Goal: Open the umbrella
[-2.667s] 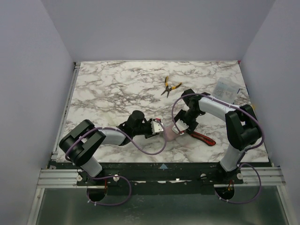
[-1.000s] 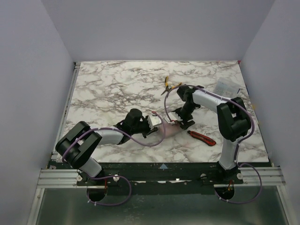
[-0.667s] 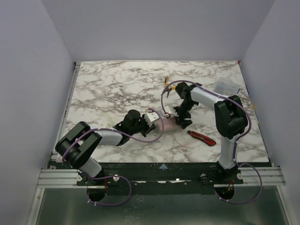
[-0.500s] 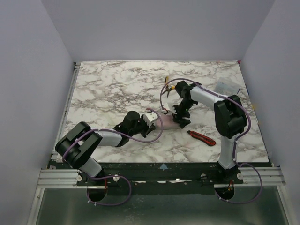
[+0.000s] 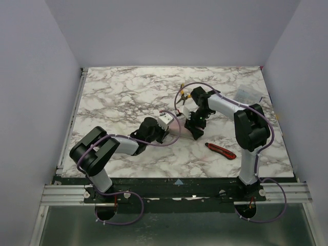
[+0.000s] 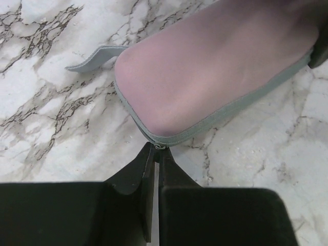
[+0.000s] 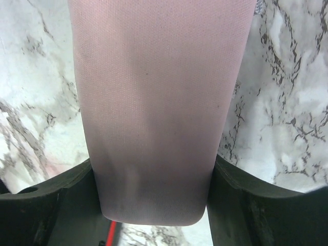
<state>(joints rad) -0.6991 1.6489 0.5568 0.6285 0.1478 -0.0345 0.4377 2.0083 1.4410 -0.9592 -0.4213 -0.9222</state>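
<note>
The umbrella is hidden; only a pale pink oblong case [image 5: 179,134] shows, lying on the marble table [image 5: 118,97] between my two grippers. In the left wrist view the case [image 6: 205,77] has a grey-green zip seam, and my left gripper [image 6: 156,148] is shut on the small zipper pull [image 6: 160,146] at the case's rounded end. A grey loop strap [image 6: 95,56] lies beside that end. My right gripper [image 7: 154,189] straddles the other end of the case [image 7: 159,102], its fingers [image 7: 66,195] pressed against both sides.
A red-and-black utility knife [image 5: 221,150] lies right of the case, near the right arm. Yellow-handled pliers [image 5: 183,94] lie behind the right gripper [image 5: 193,128]. A clear plastic packet [image 5: 246,96] sits at the back right. Grey walls enclose the table.
The right gripper has carried the case's end a little farther from the arm bases. The left gripper closed and followed, its arm stretching forward.
</note>
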